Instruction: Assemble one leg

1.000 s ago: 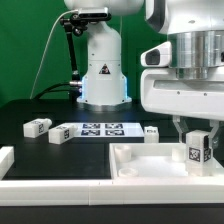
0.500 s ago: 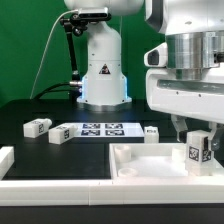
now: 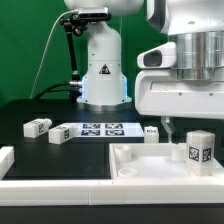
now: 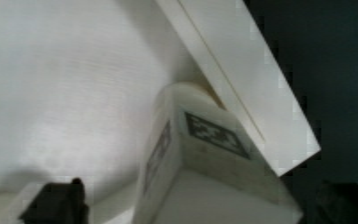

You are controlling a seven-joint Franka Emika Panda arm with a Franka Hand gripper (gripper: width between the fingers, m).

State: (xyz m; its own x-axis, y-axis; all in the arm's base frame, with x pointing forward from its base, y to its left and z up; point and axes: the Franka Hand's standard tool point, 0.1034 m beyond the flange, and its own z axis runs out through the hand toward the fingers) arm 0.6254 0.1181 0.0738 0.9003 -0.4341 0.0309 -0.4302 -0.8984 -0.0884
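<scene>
A leg [image 3: 200, 150], a small white block with a tag facing the camera, stands upright in the recess of the large white tray-like piece [image 3: 140, 165], near that piece's corner at the exterior view's right. My gripper [image 3: 181, 132] hangs just above and beside it, jaws spread. One finger [image 3: 165, 128] shows apart from the leg; the other is hidden. In the wrist view the leg [image 4: 202, 150] lies between the dark fingertips [image 4: 55, 203], against the tray's raised wall [image 4: 247, 80], with a gap to the finger that shows.
Three more legs lie on the black table: two [image 3: 38, 126] [image 3: 58, 133] at the exterior view's left, one [image 3: 152, 131] behind the tray. The marker board [image 3: 98, 129] lies between them. The robot base [image 3: 103, 70] stands behind. A white piece [image 3: 6, 160] sits at the lower left.
The gripper has opened its jaws and its visible finger has moved off the leg. The leg stays standing in the tray.
</scene>
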